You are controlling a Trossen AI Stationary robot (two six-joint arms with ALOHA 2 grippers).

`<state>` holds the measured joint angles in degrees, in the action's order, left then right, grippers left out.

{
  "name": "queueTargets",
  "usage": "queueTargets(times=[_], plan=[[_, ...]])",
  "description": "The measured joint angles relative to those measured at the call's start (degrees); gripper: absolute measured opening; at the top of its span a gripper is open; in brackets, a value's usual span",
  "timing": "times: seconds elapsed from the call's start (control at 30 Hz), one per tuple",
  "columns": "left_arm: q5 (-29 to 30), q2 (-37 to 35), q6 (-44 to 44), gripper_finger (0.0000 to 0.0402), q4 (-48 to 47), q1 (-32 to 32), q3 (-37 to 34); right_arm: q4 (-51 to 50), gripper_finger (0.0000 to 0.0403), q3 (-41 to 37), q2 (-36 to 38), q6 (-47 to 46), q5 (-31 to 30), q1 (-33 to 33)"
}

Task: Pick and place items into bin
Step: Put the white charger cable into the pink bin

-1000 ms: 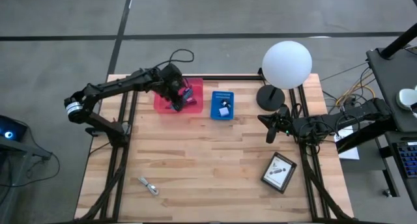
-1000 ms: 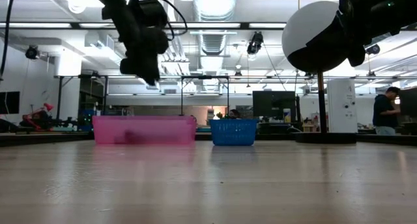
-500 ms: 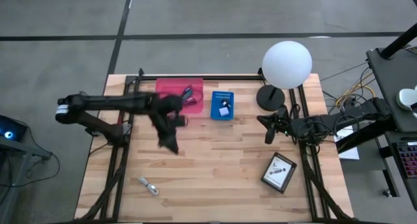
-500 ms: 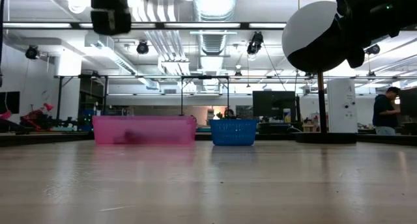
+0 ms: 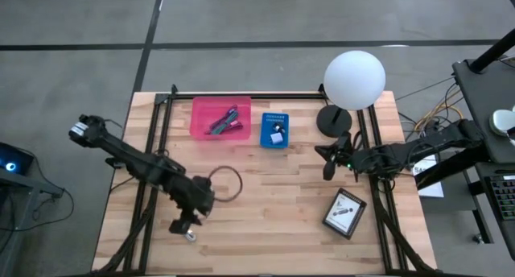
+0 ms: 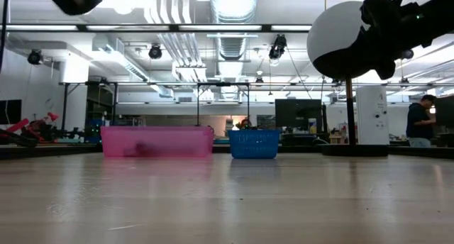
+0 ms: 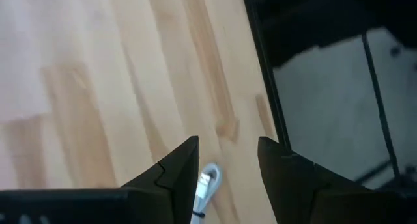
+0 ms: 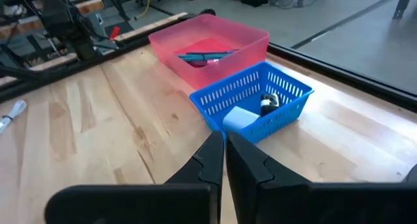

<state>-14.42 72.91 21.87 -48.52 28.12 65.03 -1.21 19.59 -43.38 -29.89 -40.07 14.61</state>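
Spanning the scene is a pale wood-plank table (image 5: 265, 204) with visible grain, on a dark metal frame. White matte globe lamp (image 5: 354, 80) on a round black base stands at the far right. Smooth translucent pink bin (image 5: 220, 117), rectangular, sits at the far side left of centre, holding bundled teal and magenta cables. Just right of it, not touching, is a smaller blue lattice-walled basket (image 5: 274, 130) with a white block (image 8: 237, 117) and a small black cube (image 8: 268, 101) inside. A flat dark-framed square device (image 5: 344, 213) with a white face lies near right. Left gripper (image 7: 227, 160) is at the near left, tilted down over the bare wood, dark pointed fingers spread with a clear gap, holding nothing; a bundled white cable with a black tie lies on the table right under that gap. Right gripper (image 8: 225, 151) hovers at the right side, fingers pressed together, nothing between them.
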Motion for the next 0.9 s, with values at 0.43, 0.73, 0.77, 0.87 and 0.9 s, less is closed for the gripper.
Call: queueTargets(times=[0.43,0.73,0.77,0.87,0.9], plan=[[-7.3,11.5,-0.3,0.0142,-2.0,2.5,-8.1,0.2,0.0009,0.0,-3.4,-2.6,0.0,0.0],[-7.9,11.2,-2.9,0.0142,-0.9,3.9,-13.1,0.2,0.0009,0.0,-3.7,-3.5,0.0,0.0],[-8.0,11.2,-2.9,0.0142,-0.2,4.2,-13.5,0.2,0.0009,0.0,-3.7,-3.6,0.0,0.0],[-9.3,11.2,-2.8,0.0142,2.7,5.5,-15.4,0.2,0.0009,0.0,-3.7,-3.5,0.0,0.0],[-9.4,11.2,-2.8,0.0142,3.8,5.8,-15.9,0.2,0.0009,0.0,-3.7,-3.5,0.0,0.0]])
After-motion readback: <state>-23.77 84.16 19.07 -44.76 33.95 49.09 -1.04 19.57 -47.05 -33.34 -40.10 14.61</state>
